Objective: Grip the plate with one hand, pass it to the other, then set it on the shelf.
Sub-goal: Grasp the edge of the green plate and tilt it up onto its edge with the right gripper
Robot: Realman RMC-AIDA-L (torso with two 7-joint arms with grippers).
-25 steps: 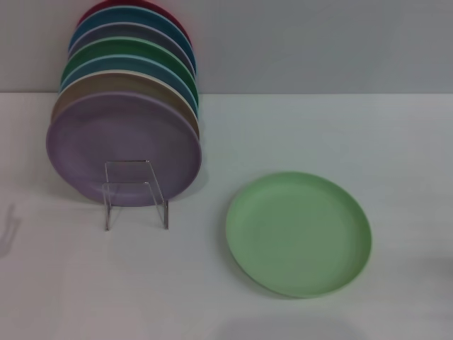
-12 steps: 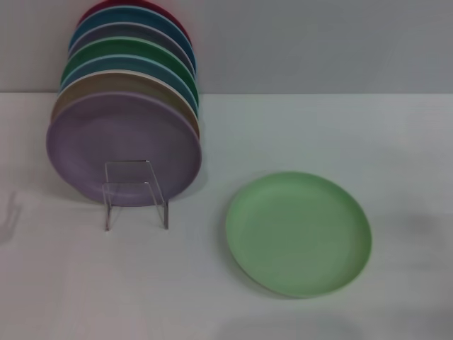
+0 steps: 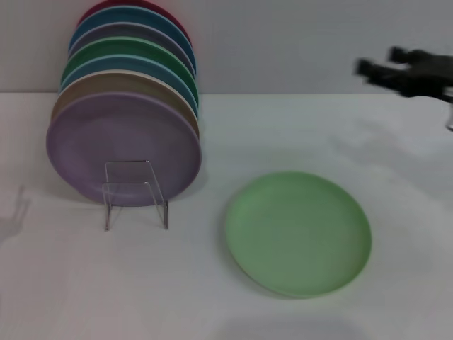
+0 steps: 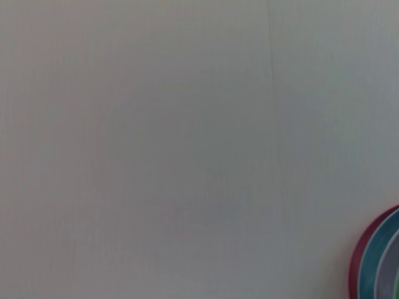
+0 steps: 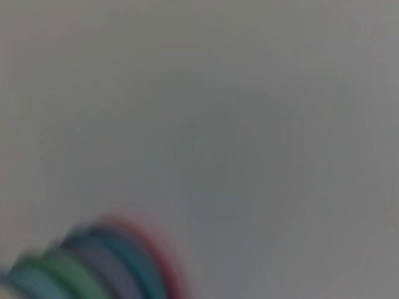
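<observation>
Right black hand point(image 3: 379, 71), fingers apart and empty, hovered beyond the round pale mint-green matte plate point(image 3: 299, 232), which lay flat below-left, likely for gripping.

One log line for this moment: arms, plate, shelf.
right gripper: high at table's far right, jaws open, empty | left gripper: not in view | plate: flat on table, untouched | shelf: front slot empty, lilac plate behind

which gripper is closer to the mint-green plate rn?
Right. The right gripper is up at the far right, above and behind the mint-green plate, fingers apart. The left gripper is out of the head view, so its distance can't be judged.
</observation>
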